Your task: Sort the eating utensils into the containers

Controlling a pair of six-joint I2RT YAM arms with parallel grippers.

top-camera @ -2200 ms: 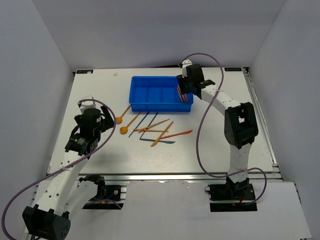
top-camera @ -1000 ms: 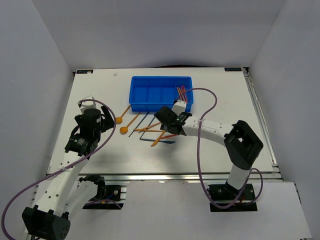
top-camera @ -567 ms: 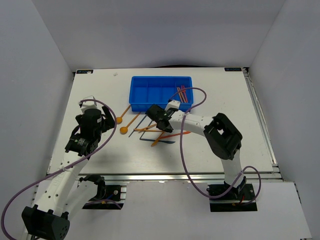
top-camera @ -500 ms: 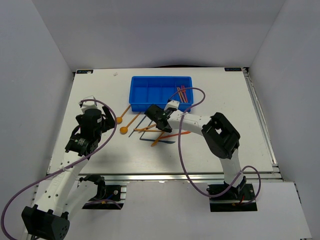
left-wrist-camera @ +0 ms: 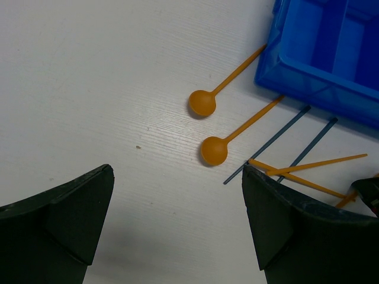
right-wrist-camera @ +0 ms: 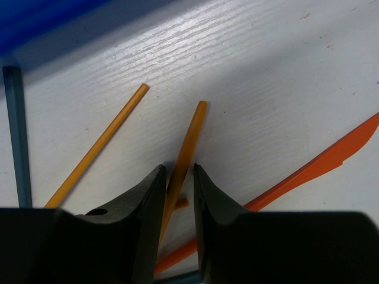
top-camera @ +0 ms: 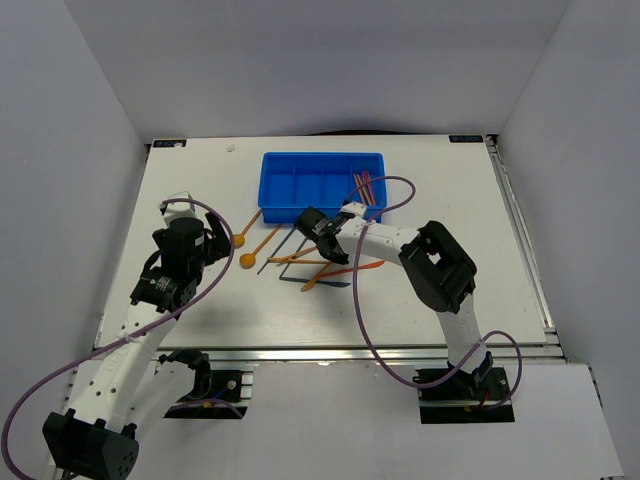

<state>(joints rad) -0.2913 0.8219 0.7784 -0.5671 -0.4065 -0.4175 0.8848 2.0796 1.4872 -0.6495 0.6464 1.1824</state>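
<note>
The blue tray (top-camera: 300, 190) lies at the back of the table, with red and orange utensils (top-camera: 366, 187) in its rightmost compartment. Orange sticks, dark blue sticks (top-camera: 285, 240) and an orange-red knife (top-camera: 365, 267) lie in front of it. Two orange spoons (top-camera: 238, 239) (top-camera: 247, 261) lie to its left. My right gripper (top-camera: 310, 222) is low by the tray's front wall, and its fingers (right-wrist-camera: 177, 168) are closing on an orange stick (right-wrist-camera: 188, 139). My left gripper (top-camera: 205, 240) hangs open and empty (left-wrist-camera: 176, 170) left of the spoons (left-wrist-camera: 202, 102) (left-wrist-camera: 214, 149).
In the right wrist view another orange stick (right-wrist-camera: 98, 145), a dark blue stick (right-wrist-camera: 16, 136) and the orange-red knife (right-wrist-camera: 314, 168) lie close to the stick between the fingers. The tray's wall (right-wrist-camera: 35, 18) is just ahead. A dark blue utensil (top-camera: 328, 284) lies nearest the front.
My right arm swung from the tray's right end down to the pile in front of it, then went lower. The left arm has not moved.
</note>
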